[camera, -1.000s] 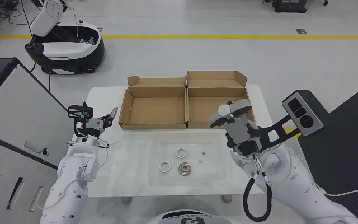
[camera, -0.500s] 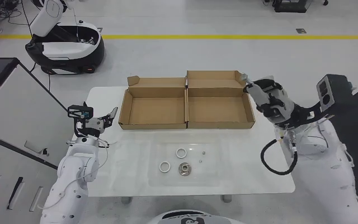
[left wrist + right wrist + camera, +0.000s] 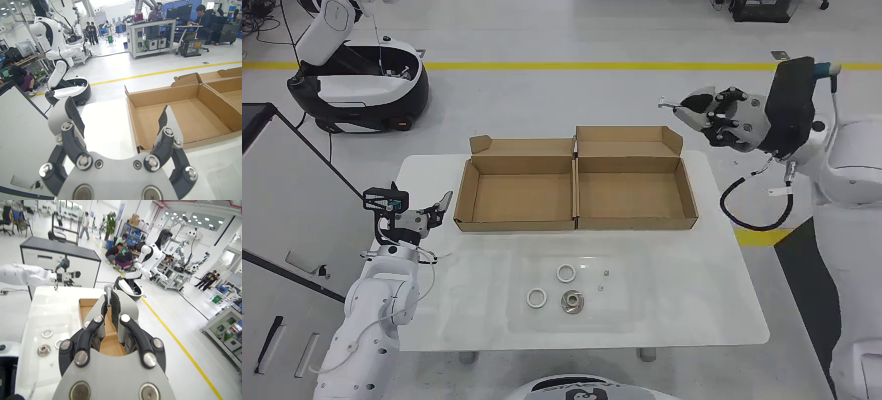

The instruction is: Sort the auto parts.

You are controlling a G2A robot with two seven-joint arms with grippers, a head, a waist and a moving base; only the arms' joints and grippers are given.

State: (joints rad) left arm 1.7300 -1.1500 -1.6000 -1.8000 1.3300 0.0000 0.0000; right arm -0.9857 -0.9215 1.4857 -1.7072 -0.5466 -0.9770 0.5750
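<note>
Left arm [image 3: 377, 300], eight o'clock: glossy white rounded shells, black wrist joint. Right arm [image 3: 792, 90], two o'clock: black forearm cover, looped black cable [image 3: 723, 200]. Left gripper [image 3: 118, 108] and right gripper [image 3: 110, 300]: silver plate, black curved links, silver screw heads, white fingers with ribbed black pads [image 3: 74, 113].

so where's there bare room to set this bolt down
For the bolt, both cardboard boxes are bare inside: the left box and the right box. The table is also free right of the parts and along the strip before the boxes. Crowded: the front middle, with two rings and a flanged nut.
</note>
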